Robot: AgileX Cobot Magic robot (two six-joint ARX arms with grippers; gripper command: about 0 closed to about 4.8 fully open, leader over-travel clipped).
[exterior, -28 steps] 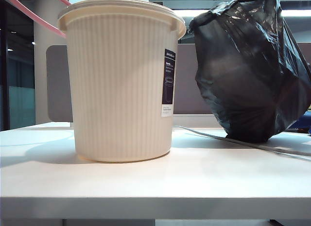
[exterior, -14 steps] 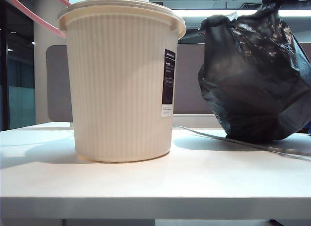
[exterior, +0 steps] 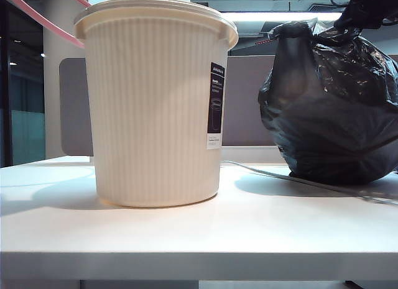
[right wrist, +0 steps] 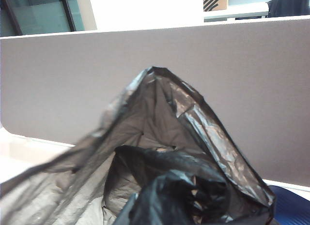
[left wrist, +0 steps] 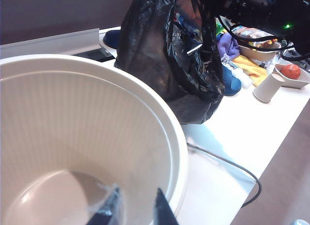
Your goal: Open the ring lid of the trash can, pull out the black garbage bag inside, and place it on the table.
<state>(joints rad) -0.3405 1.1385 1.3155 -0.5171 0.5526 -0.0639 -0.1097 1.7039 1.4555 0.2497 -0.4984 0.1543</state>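
— What has moved since a second ago?

— Lower now, my black garbage bag (exterior: 333, 115) has sunk down where it sits on the table (exterior: 186, 233), its belly spread wide beside the pale cable (exterior: 298, 182). My right gripper (exterior: 367, 9) is closed on the bag's top, up at the upper right of the exterior view; in its own wrist view only crinkled plastic (right wrist: 179, 157) fills the foreground, with a grey partition (right wrist: 72, 75) behind.

— And the trash can?

— My trash can (exterior: 155, 102) stands upright on the left of the table, well apart from the bag, label facing right. It looks hollow inside (left wrist: 82, 152).

— The ring lid?

— My ring lid (exterior: 37, 17) sits on the can's rim.

— Your left gripper?

— My left gripper (left wrist: 133, 210) hangs over the can's mouth, its fingers (left wrist: 162, 209) a little apart; I cannot tell whether they are pinching anything.
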